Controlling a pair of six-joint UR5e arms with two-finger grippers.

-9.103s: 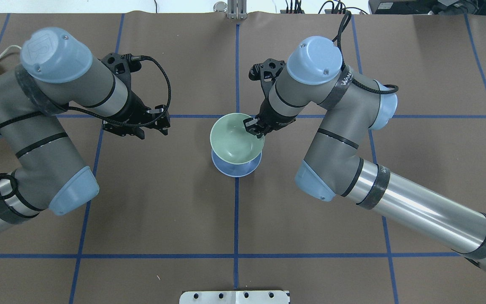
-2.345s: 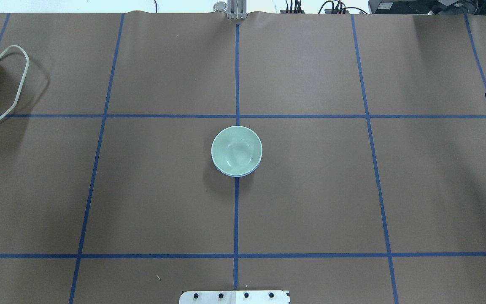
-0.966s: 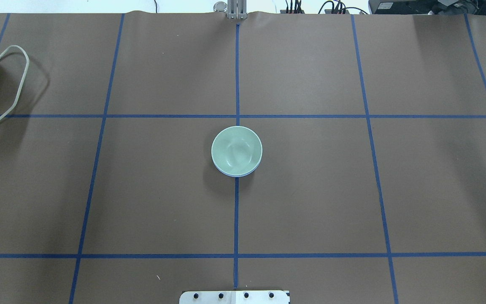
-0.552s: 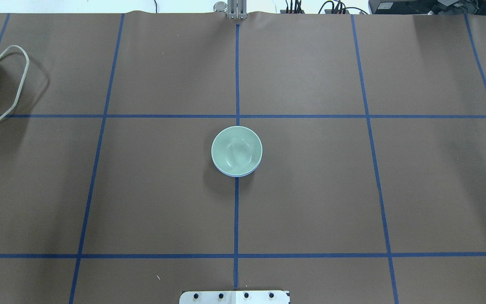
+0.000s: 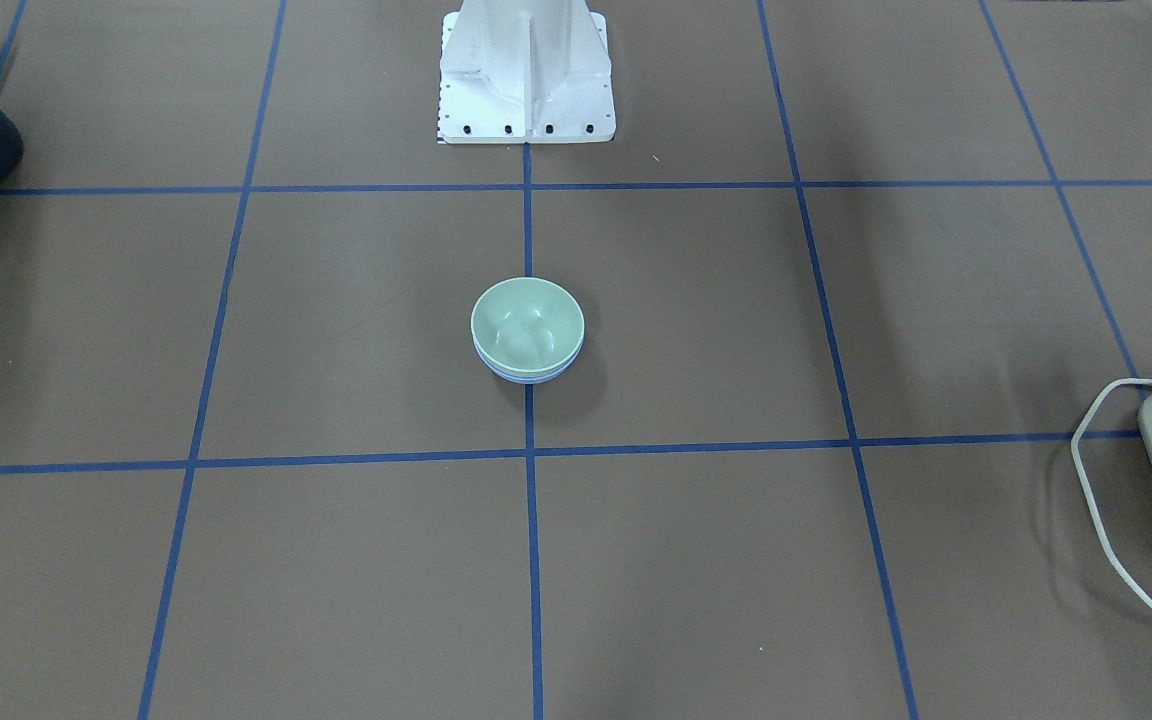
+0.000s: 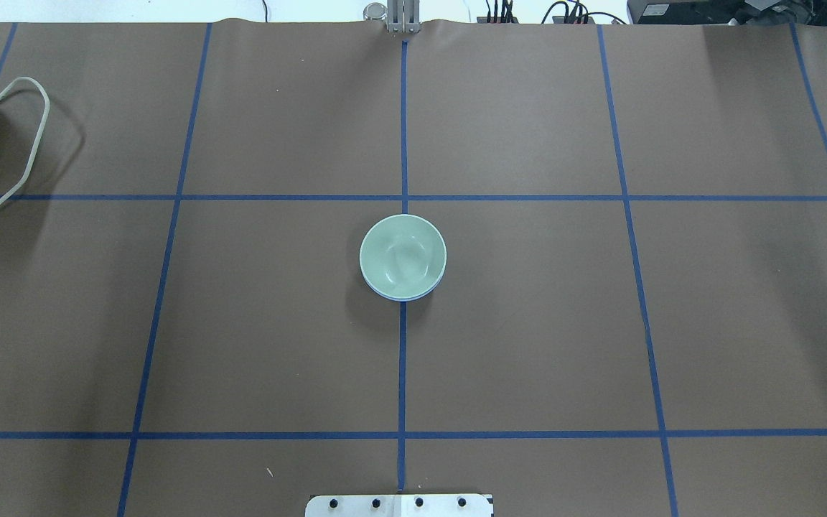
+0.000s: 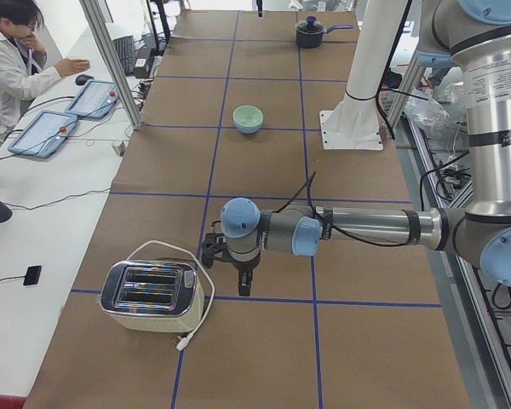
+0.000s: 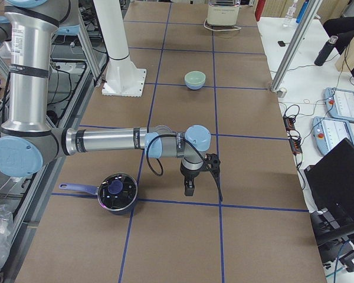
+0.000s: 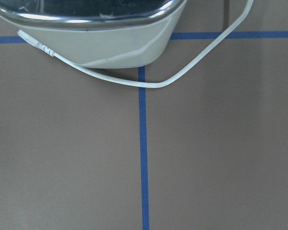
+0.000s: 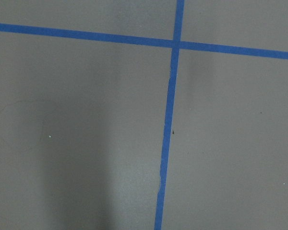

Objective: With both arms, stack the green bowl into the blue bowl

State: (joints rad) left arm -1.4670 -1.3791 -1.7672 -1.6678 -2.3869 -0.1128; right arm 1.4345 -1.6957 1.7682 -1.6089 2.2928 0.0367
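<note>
Pale mint-green round plastic bowl (image 6: 403,255) sits upright, nested inside pale periwinkle-blue round plastic bowl (image 6: 405,297); only a thin blue crescent of rim shows under the green one; the stack rests mid-table on the brown paper-covered table (image 6: 564,337), on the central blue tape line, out in front of the white base column (image 5: 526,80); both grippers are well apart from the stack, one toward each end of the table; black two-finger left gripper (image 7: 244,288) points down at the table just beside the chrome-and-cream toaster (image 7: 152,294) with its white cord (image 7: 200,264); it is seen only from the side, so cannot tell how wide its jaws stand; left wrist view shows the toaster's lower edge and the cord lying across a tape line; black two-finger right gripper (image 8: 189,188) points down near the dark round pot with blue handle (image 8: 117,191); its jaw gap cannot be told either; right wrist view shows just brown paper and a tape crossing
</note>
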